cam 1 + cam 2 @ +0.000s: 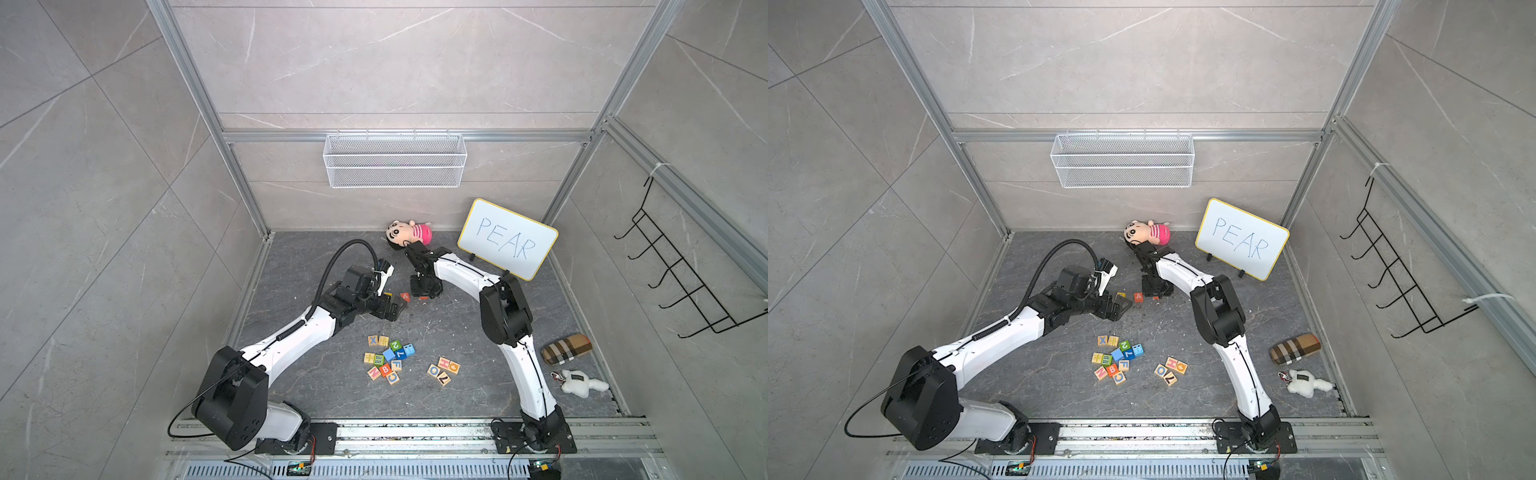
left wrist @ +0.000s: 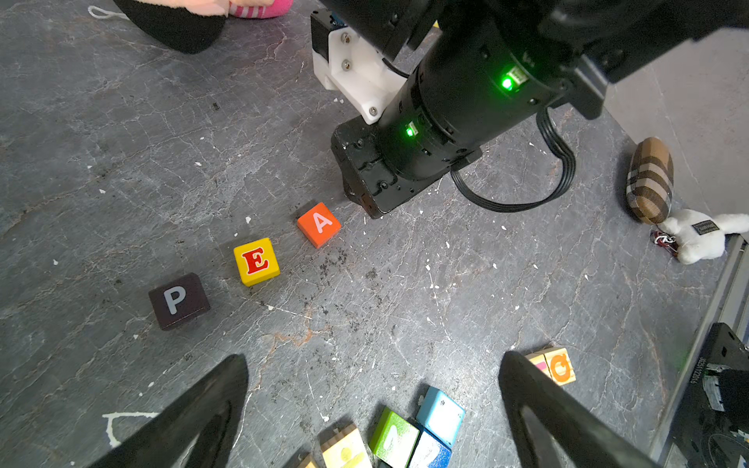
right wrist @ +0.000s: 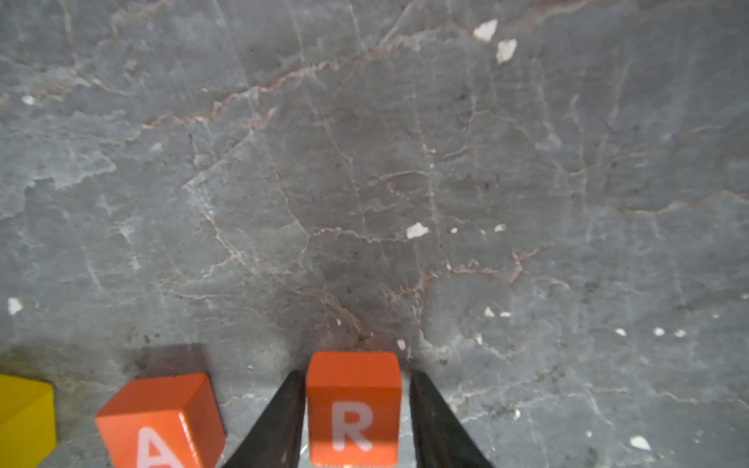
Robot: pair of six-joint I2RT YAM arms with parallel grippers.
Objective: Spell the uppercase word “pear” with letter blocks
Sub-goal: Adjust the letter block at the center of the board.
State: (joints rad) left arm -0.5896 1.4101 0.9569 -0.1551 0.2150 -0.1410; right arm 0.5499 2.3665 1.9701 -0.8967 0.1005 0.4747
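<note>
Both top views first: two arms reach in over the dark floor (image 1: pixel 332 395). The left gripper (image 1: pixel 397 309) and the right gripper (image 1: pixel 423 294) are close together at mid-floor. Of the four letter blocks, only the A block (image 1: pixel 1138 296) shows clearly here, lying between the two grippers (the others are slivers or hidden). One whiteboard (image 1: pixel 507 239) reading PEAR stands behind them, and one doll (image 1: pixel 409 235) lies by the back wall. Spare cubes next: a big cluster (image 1: pixel 386 359) of about twelve, packed tight, and a small cluster (image 1: pixel 444 370) of exactly four beside it.

Left wrist view: three blocks in a slanting row, each apart from the next. That's the P block (image 2: pixel 178 300), the E block (image 2: pixel 256 261), then the A. The left gripper's two fingers (image 2: pixel 194 413) are spread wide with nothing between them.

Right wrist view: the R block (image 3: pixel 353 405) sits on the floor just beside the A, not touching it. It lies between the right gripper's two fingers (image 3: pixel 279 421). One finger is close against it, the other shows a sliver of floor, so there is no pinch.
</note>
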